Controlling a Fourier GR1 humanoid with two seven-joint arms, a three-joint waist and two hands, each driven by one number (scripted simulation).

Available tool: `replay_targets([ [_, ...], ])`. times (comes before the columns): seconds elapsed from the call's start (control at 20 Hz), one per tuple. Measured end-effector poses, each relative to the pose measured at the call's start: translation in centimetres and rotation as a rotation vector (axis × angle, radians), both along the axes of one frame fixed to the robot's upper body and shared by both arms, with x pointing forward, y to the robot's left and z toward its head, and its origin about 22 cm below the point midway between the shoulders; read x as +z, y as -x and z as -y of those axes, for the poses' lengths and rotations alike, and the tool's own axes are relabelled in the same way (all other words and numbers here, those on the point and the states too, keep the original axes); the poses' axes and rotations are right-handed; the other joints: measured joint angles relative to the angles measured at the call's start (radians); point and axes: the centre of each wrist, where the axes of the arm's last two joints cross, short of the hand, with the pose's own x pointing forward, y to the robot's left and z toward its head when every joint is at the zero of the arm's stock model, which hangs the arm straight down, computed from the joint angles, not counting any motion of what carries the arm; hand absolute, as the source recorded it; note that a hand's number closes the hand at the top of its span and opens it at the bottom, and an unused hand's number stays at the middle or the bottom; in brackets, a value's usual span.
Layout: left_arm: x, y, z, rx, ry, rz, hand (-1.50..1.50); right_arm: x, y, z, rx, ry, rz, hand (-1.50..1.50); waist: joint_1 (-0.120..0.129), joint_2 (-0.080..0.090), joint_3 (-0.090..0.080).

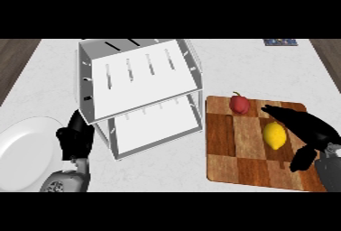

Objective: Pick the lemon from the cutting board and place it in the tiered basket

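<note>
One lemon (pixel 274 135), bright yellow, oval, lies right of centre on the cutting board (pixel 226 158). We log the right hand (pixel 316 131) over the board's right edge, fingers (pixel 281 113) extended, grasping nothing. Left hand (pixel 75 139), fingers relaxed, sits well left of the board.

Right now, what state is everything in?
Lemon: on the board, not gripped.
Red fruit: on the board.
Board: lying flat.
Basket: upright, no lemon in it.
Plate: flat, bare.
Right hand: open, flanking the lemon.
Left hand: open, resting by the plate.
</note>
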Motion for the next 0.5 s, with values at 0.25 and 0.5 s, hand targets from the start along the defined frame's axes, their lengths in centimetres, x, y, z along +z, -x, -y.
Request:
replay_targets([
  [0.25,-0.2,-0.2,-0.2,-0.014,0.003,0.005,0.0,-0.4,-0.8,0.3,-0.001,-0.012,-0.003,-1.5,0.0,-0.001,0.001],
  [0.5,-0.6,-0.1,-0.1,-0.016,-0.001,0.021,0.0,-2.2,-0.2,0.3,-0.014,-0.043,0.005,-1.5,-0.001,-0.002,0.002],
])
